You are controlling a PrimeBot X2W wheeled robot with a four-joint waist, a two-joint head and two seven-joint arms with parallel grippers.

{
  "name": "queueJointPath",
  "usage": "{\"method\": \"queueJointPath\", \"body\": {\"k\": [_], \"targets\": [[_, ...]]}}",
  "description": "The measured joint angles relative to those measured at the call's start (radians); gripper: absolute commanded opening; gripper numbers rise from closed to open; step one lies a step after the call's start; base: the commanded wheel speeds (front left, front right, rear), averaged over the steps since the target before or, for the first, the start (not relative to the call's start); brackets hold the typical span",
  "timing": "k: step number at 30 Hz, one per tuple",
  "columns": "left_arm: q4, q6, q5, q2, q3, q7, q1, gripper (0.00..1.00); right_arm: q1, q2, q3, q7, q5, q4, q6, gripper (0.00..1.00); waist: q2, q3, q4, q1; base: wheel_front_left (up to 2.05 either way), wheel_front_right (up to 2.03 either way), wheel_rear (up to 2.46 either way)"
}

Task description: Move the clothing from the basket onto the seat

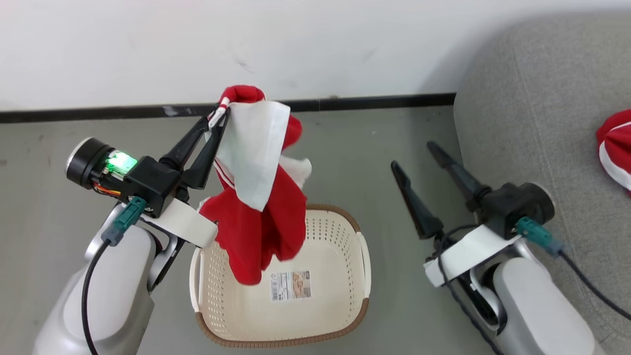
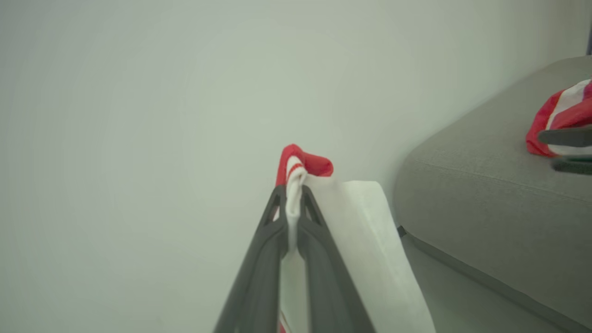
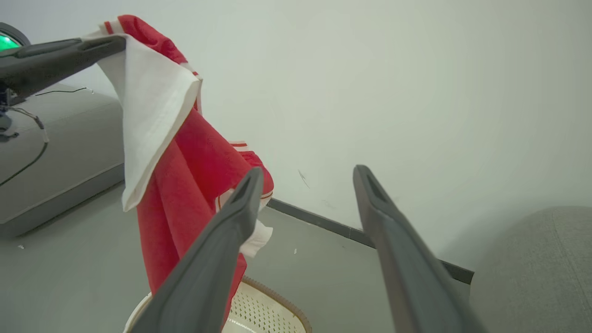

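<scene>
My left gripper is shut on a red and white garment at its top edge and holds it up over the basket. The cloth hangs down, and its lower end reaches into the basket's left side. In the left wrist view the fingertips of the left gripper pinch a white and red fold of the garment. My right gripper stands open and empty to the right of the basket, beside the grey seat. A second red and white garment lies on the seat.
A white wall with a black baseboard runs behind the basket. The basket floor shows a barcode label. Grey floor lies between the basket and the seat. Another grey upholstered piece shows at the left of the right wrist view.
</scene>
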Motion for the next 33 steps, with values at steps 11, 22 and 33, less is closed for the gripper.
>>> {"method": "queueJointPath", "body": {"k": [11, 22, 33], "targets": [[-0.005, -0.012, -0.01, -0.007, -0.064, 0.014, 0.014, 0.0, 0.045, -0.039, 0.16, 0.0, 0.026, 0.081, 0.0, 1.0, 0.0, -0.131, 0.017, 0.0, 0.0, 0.0, 0.0], [-0.024, -0.025, -0.044, -0.019, -0.16, 0.077, 0.013, 0.0, 0.062, -0.052, 0.319, 0.0, 0.081, 0.169, 0.0, 1.0, 0.0, -0.234, 0.032, 0.0, 0.0, 0.0, 0.0], [-0.062, -0.025, -0.072, -0.042, -0.239, 0.129, 0.013, 0.0, 0.049, -0.049, 0.456, 0.01, 0.14, 0.272, 0.0, 1.0, 0.0, -0.302, 0.048, 0.0, 0.0, 0.0, 0.0]]}}
